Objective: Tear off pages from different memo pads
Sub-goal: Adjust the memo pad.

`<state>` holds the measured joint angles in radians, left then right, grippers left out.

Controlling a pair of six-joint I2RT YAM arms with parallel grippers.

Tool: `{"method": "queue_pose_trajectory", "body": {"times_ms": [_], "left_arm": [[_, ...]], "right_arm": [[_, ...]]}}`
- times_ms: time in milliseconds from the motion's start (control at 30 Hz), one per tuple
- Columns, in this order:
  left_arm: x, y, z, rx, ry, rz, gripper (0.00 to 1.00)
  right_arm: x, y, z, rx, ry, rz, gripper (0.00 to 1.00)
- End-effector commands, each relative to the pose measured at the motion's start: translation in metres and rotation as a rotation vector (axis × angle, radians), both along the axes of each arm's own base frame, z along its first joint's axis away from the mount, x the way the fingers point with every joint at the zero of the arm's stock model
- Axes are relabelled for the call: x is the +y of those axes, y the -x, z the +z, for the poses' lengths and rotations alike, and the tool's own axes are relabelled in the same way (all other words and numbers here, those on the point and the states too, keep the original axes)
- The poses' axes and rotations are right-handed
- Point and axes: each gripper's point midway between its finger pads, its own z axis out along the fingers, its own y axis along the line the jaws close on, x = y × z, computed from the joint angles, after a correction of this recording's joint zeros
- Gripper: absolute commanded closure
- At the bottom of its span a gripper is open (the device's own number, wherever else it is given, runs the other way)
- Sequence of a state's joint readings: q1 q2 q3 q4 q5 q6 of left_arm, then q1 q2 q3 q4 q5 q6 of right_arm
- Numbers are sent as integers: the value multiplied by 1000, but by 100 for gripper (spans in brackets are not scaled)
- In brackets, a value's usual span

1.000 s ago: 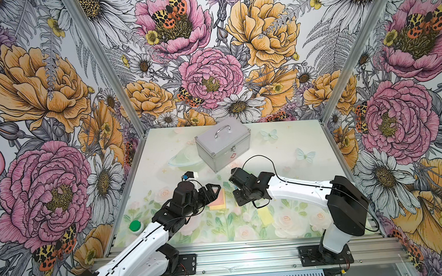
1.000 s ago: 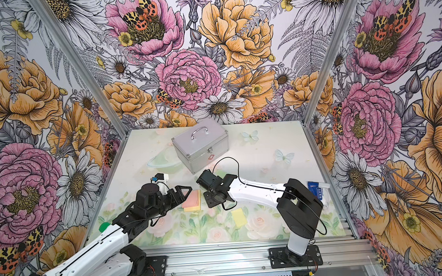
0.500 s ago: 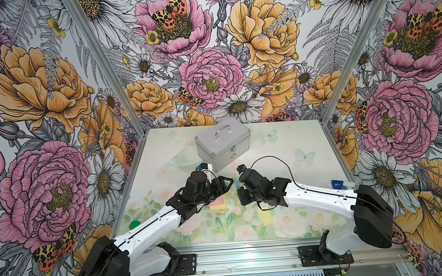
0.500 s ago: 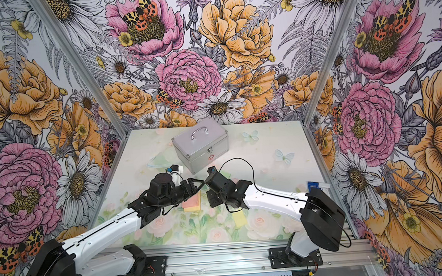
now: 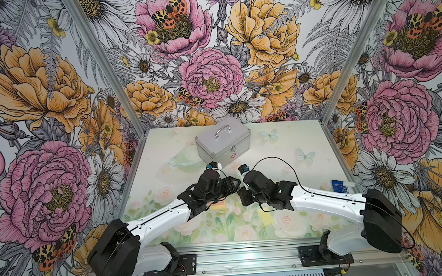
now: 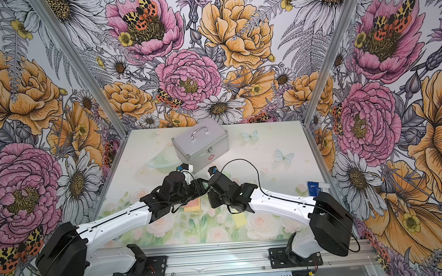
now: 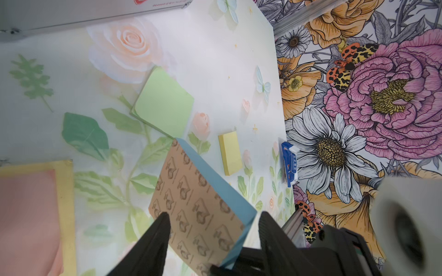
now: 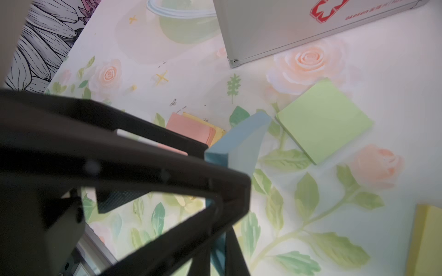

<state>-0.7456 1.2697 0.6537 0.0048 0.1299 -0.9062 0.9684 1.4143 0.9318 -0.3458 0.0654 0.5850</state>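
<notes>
Left gripper (image 7: 212, 215): jaws apart, straddling the blue memo pad (image 7: 198, 203).
Right gripper (image 5: 240, 195): clamped on a blue page (image 8: 217, 248).
Blue memo pad: tilted between both grippers, near the green memo pad (image 7: 165, 105).

Twin arms, white shells and black joints
The left arm (image 5: 162, 221) and right arm (image 5: 323, 199) have glossy white links, bulky black joint housings (image 5: 113, 251) and black wrists topped by small blue-and-white plugs (image 5: 211, 166). A thin black cable (image 5: 271, 157) runs along the right one. The black foot plates (image 5: 170, 265) carry screws. The left tool (image 7: 214, 216) has matte black tapered fingers (image 7: 155, 239).
</notes>
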Motion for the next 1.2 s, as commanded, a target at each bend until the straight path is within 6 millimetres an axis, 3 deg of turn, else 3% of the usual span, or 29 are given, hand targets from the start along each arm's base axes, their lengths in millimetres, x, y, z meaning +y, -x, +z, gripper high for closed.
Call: {"method": "queue_pose_trajectory", "body": {"times_ms": [0,233,367,467,533,567,633,800,967,1167], "left_arm": [[0,-6,2,-43,-50,10,41],[-2,-9,2,-77,-122,15,43],[-1,-6,-3,-84,-175,13,61],[2,-6,-3,-89,-184,23,82],[3,-6,0,-95,-186,29,89],[4,-7,2,-100,-185,32,89],[5,-8,4,-107,-194,32,100],[6,-10,-2,-70,-201,-8,100],[7,-9,-5,-47,-190,-29,100],[4,-9,-7,-35,-175,-37,100]], "right_arm": [[9,0,22,-82,-52,42,100],[12,6,17,-120,-7,75,100],[9,3,20,-139,-1,50,99],[7,3,18,-131,6,40,98],[6,4,13,-117,15,39,96],[7,5,10,-110,17,45,94],[9,9,6,-94,18,71,85],[6,22,6,-72,-9,197,51],[-8,16,8,-32,-63,202,51],[15,12,6,-46,-146,247,53]]}}
